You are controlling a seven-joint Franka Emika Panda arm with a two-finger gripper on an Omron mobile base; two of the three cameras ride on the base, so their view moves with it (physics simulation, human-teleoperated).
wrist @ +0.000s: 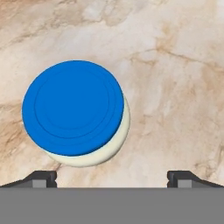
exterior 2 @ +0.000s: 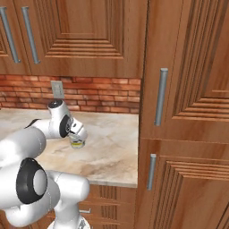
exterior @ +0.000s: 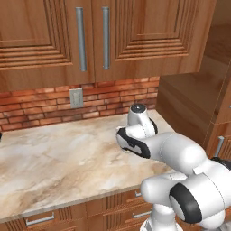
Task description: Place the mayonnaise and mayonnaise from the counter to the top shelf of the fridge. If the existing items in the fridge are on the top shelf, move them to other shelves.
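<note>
Claw (wrist: pixel 112 178) is wide open, nothing between the tips; fingertips (wrist: pixel 41 178) sit far apart at the bottom of the hand view. It points straight down over the desk (exterior: pixel 54 153). One mayonnaise jar (wrist: pixel 76 111) stands upright on the marble right under the hand, blue lid facing the camera, cream body showing below the lid edge. The jar sits left of centre between the tips, closer to the left tip. In the right base view the jar (exterior 2: pixel 78 142) peeks out just under the hand, yellowish label visible, near the desk's right end by the tall wooden cabinet (exterior 2: pixel 183 112). Brick backsplash (exterior: pixel 45 106) with an outlet (exterior: pixel 76 98) runs behind.
</note>
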